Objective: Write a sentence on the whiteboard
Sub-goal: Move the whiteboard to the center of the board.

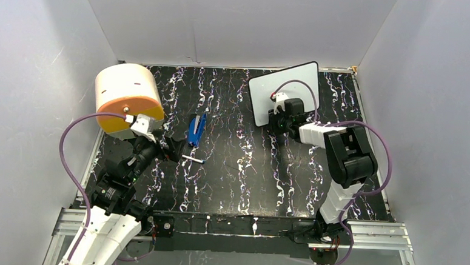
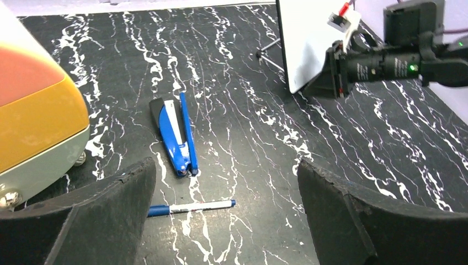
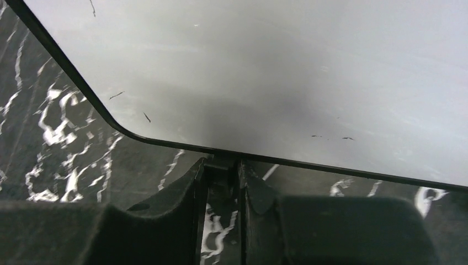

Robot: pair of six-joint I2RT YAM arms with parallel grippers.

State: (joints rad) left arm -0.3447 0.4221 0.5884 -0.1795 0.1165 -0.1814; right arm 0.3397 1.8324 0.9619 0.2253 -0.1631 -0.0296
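Observation:
The whiteboard stands tilted at the back right of the table, white with a thin black frame. Its face is blank apart from a few tiny marks, and no sentence shows on it. My right gripper is shut on a small black foot at the board's lower edge, and from the left wrist it shows at the board's bottom corner. A blue-capped marker lies on the table. High above the table my left gripper is wide open, holding nothing.
A blue stapler-like tool lies beyond the marker. A big round orange and cream appliance stands at the back left, close to my left arm. Grey walls close in the black marbled table.

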